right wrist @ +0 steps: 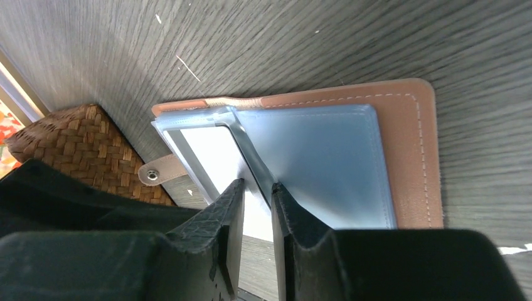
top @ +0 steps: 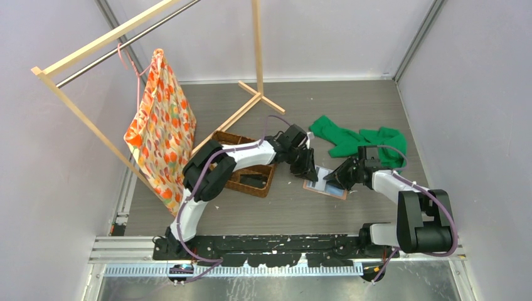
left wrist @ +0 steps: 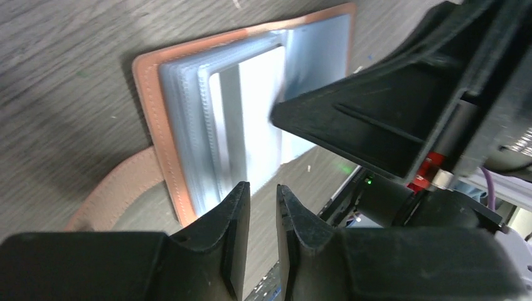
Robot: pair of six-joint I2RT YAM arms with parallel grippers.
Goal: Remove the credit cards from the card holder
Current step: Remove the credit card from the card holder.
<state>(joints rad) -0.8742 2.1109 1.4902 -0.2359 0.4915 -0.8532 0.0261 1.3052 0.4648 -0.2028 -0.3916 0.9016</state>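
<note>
With the card holder [top: 325,183] lying open on the table [top: 295,213] beside the basket [right wrist: 81,150], the left gripper [left wrist: 263,200] is hovering empty at its edge, jaws slightly apart, while the right gripper [right wrist: 257,194] is straddling a clear sleeve [right wrist: 313,163], grip undeterminable, so extraction is likely requiring a firm pinch on the white card [right wrist: 207,157].

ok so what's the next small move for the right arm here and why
Probably close the right fingers on the white card. The salmon-tan leather card holder lies open, the card sits in its clear plastic sleeve, and the fingers stand slightly apart with the card's edge showing in the gap, so a pinch seems needed before any pull.
</note>
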